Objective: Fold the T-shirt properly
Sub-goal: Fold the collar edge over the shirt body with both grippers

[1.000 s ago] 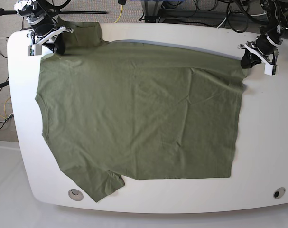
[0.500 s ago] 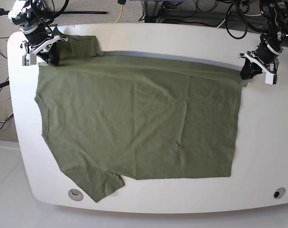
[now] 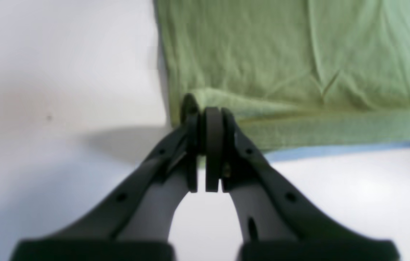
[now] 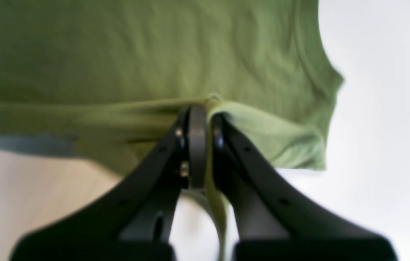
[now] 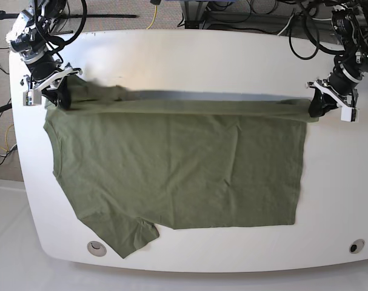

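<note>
While T-shirt (image 5: 177, 163) far edge lifts, pinched

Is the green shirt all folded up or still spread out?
Mostly spread out. The T-shirt lies flat across the table; only its far edge is lifted, pinched by the left gripper and right gripper.

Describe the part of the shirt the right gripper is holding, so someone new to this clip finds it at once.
Start at the white table; the olive T-shirt covers most of it. Follow its far edge to the neck-end corner, where the right gripper is shut on bunched cloth beside the far sleeve. Unlike the flat near sleeve, this corner is lifted and doubled over.
</note>
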Action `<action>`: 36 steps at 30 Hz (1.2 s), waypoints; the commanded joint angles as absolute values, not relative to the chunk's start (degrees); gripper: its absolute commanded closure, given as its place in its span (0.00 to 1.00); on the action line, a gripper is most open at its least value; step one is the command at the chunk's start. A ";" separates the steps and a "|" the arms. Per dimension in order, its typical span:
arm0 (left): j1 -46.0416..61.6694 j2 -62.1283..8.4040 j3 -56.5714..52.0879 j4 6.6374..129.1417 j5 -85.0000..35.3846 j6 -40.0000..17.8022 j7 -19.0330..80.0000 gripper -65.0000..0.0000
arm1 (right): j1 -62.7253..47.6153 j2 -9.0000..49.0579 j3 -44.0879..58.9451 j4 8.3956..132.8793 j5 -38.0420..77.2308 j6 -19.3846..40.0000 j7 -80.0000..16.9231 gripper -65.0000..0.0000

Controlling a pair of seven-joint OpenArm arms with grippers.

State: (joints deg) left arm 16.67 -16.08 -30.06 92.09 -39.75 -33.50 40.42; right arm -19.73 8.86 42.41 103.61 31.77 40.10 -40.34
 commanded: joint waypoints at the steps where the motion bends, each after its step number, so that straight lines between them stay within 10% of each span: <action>1: 16.74 -16.89 -30.36 93.01 -39.48 -33.37 39.01 1.00 | -19.70 9.70 42.75 103.74 32.35 40.00 -39.33 1.00; 36: 11.91 -17.47 -27.48 89.61 -37.70 -28.70 39.94 1.00 | -12.90 9.77 42.11 102.44 27.54 40.00 -38.81 1.00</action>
State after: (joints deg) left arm 12.91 -16.45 -27.31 89.08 -37.36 -29.06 40.77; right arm -13.74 8.60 41.89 102.04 27.81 40.14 -40.60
